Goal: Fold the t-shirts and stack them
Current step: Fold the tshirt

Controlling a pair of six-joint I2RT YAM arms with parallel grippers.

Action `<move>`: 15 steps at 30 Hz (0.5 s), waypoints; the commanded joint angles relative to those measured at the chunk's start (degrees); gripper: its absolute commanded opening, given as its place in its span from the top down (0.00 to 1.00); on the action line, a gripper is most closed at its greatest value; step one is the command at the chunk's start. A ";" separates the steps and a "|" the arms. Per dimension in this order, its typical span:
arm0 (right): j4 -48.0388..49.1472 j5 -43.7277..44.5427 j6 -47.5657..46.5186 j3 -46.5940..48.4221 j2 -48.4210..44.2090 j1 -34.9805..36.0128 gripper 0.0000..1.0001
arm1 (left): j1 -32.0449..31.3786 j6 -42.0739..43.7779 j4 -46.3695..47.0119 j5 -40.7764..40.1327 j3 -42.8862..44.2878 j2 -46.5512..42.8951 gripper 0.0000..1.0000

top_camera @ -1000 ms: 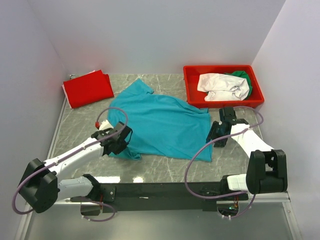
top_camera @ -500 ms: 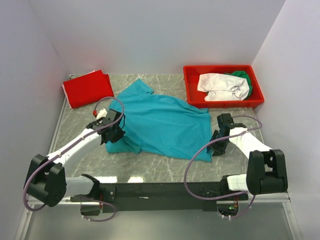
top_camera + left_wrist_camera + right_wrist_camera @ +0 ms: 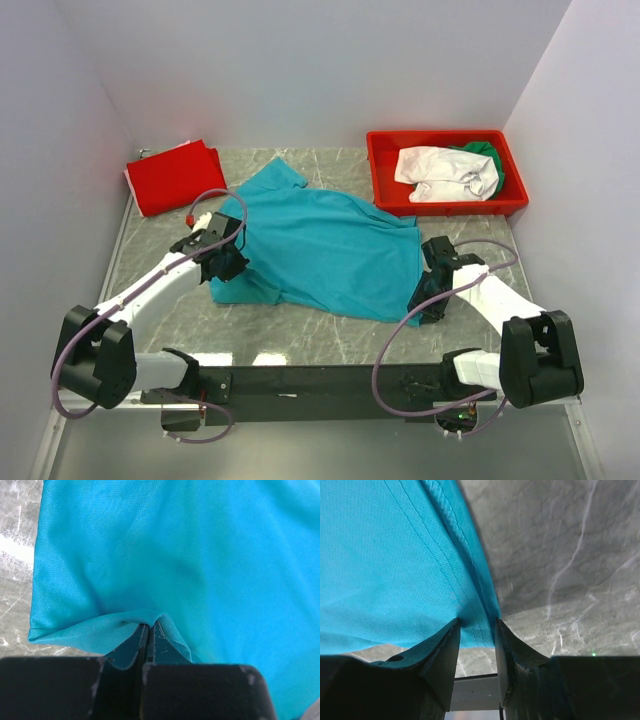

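Observation:
The teal t-shirt [image 3: 320,250] lies spread on the marble table. My left gripper [image 3: 225,262] is shut on its near-left edge, and a fold of teal cloth [image 3: 100,630] is pinched between the closed fingers [image 3: 148,630]. My right gripper [image 3: 425,300] is at the shirt's near-right corner. Its jaws stand apart with the stitched hem [image 3: 476,625] between them. The red t-shirt [image 3: 175,178] lies folded at the back left. The white t-shirt [image 3: 445,172] and the green t-shirt [image 3: 482,152] lie crumpled in the bin.
The rigid red plastic bin [image 3: 385,185] stands at the back right. White walls close in the left, back and right sides. Bare marble [image 3: 330,335] shows between the shirt and the black base rail [image 3: 320,380].
My left gripper has moved back, dragging the shirt's near-left edge with it. My right gripper has come nearer and left, down to the shirt's near-right corner.

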 commanded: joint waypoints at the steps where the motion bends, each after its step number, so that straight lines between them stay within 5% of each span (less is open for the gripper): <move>1: -1.79 2.34 2.15 -0.74 -1.66 1.08 0.59 | 0.50 1.61 0.65 0.86 1.69 -1.01 0.99; 6: -0.56 2.43 2.42 -1.01 -0.25 0.99 0.67 | 0.77 1.79 0.56 1.04 1.25 -1.45 0.99; 12: 0.06 3.13 2.68 -1.36 0.72 1.08 1.00 | 1.56 1.61 -0.67 0.25 1.16 -3.03 0.99; 15: -0.73 3.75 2.85 -1.62 0.37 1.08 1.00 | 2.17 1.53 -1.28 0.07 0.55 -4.26 0.99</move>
